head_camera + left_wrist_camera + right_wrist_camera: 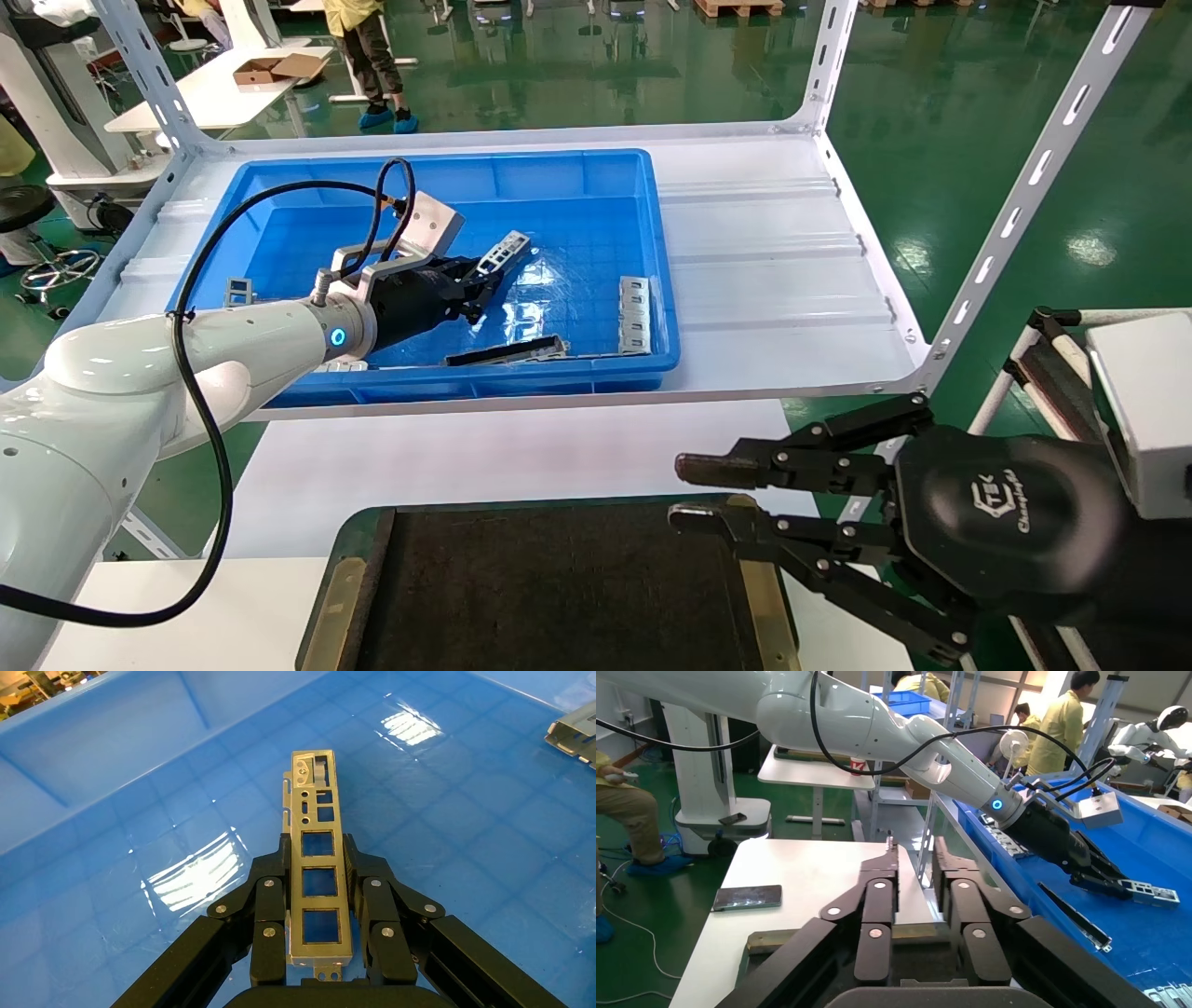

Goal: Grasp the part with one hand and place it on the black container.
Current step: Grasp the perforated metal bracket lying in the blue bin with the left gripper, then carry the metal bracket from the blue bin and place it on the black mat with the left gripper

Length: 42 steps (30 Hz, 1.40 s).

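Note:
The part, a slim silver-grey bar with a row of rectangular cut-outs, sits lengthwise between the fingers of my left gripper, which is shut on it. In the head view the part sticks out of the left gripper over the floor of the blue bin. The black container lies at the near edge, below the shelf. My right gripper hangs mostly closed and empty over the container's right side. The right wrist view shows the right gripper with a narrow gap.
The deep blue bin stands on a white shelf with slotted uprights. Inside it lie a dark bar, clustered grey pieces at the right and another grey piece at the left. A phone lies on the white table.

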Tool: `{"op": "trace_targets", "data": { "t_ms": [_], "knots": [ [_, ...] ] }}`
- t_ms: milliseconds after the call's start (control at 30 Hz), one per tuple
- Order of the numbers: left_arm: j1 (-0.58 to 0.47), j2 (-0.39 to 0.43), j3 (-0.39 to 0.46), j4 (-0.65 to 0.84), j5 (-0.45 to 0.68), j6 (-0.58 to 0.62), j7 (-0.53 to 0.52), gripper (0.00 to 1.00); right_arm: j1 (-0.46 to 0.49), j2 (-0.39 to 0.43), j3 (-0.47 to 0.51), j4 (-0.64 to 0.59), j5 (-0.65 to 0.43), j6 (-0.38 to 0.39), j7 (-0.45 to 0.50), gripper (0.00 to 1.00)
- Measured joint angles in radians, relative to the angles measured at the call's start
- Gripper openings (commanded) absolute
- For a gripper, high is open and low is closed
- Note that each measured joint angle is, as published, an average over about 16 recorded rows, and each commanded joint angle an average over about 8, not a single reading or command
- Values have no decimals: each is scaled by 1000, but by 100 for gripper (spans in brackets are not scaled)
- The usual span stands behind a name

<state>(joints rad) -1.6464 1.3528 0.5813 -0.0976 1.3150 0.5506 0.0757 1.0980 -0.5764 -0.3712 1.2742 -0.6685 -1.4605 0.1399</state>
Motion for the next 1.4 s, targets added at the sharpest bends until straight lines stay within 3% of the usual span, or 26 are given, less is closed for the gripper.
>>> {"op": "trace_targets", "data": {
  "t_ms": [500, 1000, 1400],
  "knots": [
    [-47, -9, -5, -42, -51, 95, 1, 0, 0, 0, 0, 0, 0, 0, 0, 0],
    [-36, -114, -51, -124, -169, 598, 50, 0, 0, 0, 0, 0, 0, 0, 0, 0],
    [132, -233, -73, -302, -246, 853, 8, 0, 0, 0, 0, 0, 0, 0, 0, 0]
  ]
}}
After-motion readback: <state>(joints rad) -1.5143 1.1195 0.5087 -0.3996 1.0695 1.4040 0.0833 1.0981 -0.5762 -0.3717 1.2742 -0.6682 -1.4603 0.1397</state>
